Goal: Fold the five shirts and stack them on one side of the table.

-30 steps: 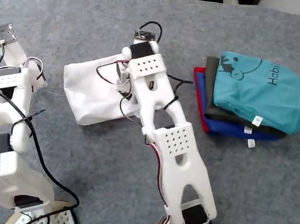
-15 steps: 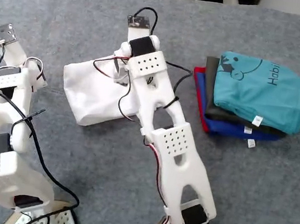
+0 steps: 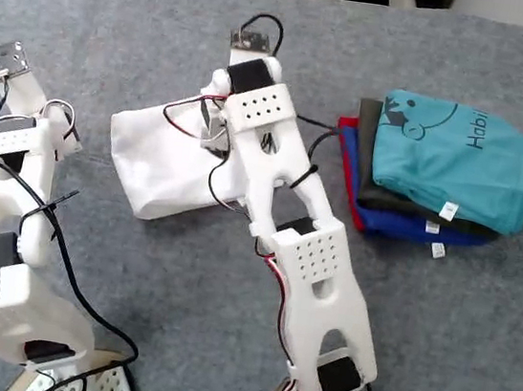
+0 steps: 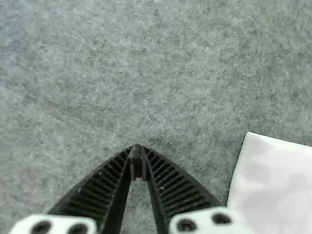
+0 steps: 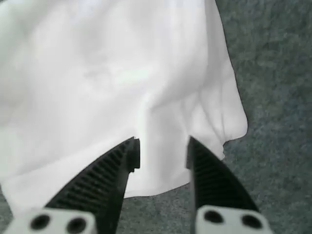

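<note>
Under the right tool [image 5: 162,145], jaws apart and empty, lies the rumpled, folded white shirt [image 5: 97,73].

The right end effector [image 5: 161,152] has risen higher above the white shirt [image 3: 161,165].

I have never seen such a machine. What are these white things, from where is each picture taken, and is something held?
The left arm and right arm are white robots at a grey table. The high view looks down on both; each other picture comes from a camera on one arm's wrist. A folded white shirt lies in the middle, a stack of folded shirts, teal on top, on one side. The left tool is shut over bare cloth. The right tool is open over the white shirt. Nothing is held.
</note>
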Robot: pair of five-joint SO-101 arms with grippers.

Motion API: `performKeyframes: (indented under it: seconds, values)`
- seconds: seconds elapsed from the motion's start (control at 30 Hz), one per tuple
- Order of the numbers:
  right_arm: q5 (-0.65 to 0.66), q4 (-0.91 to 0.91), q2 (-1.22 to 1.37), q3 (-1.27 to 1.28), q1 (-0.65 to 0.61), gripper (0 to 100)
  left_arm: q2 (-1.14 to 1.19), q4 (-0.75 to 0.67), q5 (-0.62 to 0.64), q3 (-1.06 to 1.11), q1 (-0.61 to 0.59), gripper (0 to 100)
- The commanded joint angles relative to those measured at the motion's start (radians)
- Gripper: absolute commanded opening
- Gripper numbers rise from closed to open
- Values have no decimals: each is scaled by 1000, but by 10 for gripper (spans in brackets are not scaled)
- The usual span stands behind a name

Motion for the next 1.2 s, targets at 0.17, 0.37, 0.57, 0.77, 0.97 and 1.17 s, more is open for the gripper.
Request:
performKeyframes:
  seconds: [0.17, 0.37, 0.57, 0.77, 0.97, 1.17]
  values:
    - [-15, -41, -59, 111, -6, 411, -9, 8, -8, -45, -7, 29]
    - [-14, -130, 5, 151, -44, 426, -9, 8, -8, -45, -7, 29]
    - [-17, -132, 77, 114, -107, 431, -9, 9, -8, -45, -7, 29]
    - [-49, -126, 148, 110, -103, 430, -9, 9, -9, -45, -8, 29]
    - [-52, -126, 114, 110, -106, 207, -9, 9, -9, -45, -8, 29]
    - [-26, -124, 101, 110, -103, 83, -9, 9, -9, -45, -8, 29]
